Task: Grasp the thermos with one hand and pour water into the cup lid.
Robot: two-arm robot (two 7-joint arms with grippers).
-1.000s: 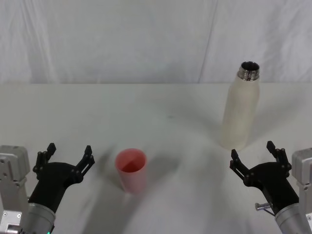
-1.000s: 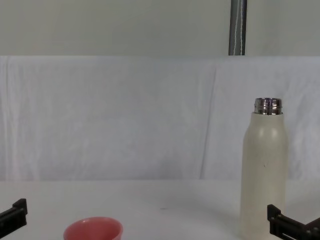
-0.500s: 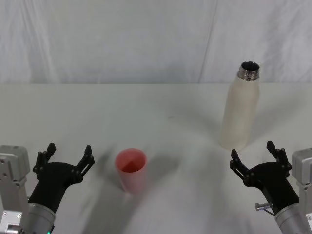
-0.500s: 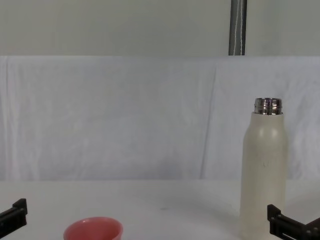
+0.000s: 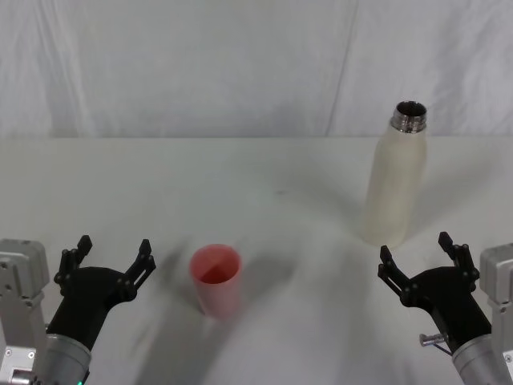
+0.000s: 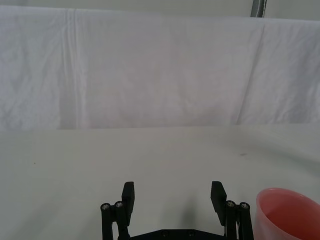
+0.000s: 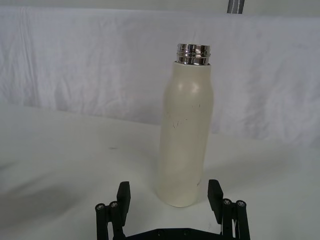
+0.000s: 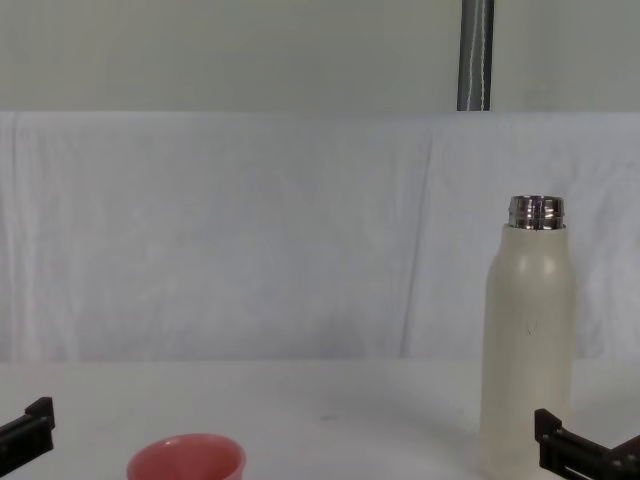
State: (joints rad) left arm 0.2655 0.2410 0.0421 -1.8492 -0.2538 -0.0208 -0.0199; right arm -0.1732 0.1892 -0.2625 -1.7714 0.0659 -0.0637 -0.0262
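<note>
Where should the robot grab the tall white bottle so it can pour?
Probably around the straight middle of the thermos, below its rounded shoulders and steel neck. It stands upright and uncapped, so a sideways grip from the near side suits it. The right gripper, fingers open, sits just in front of it. The cup lid stands off toward the left gripper.

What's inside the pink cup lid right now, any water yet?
The cup lid stands upright and open. The head view shows a bare pink inner wall and a darker bottom, no clear water surface. The thermos stands upright, ungrasped, so nothing looks poured; a thin film can't be ruled out.
</note>
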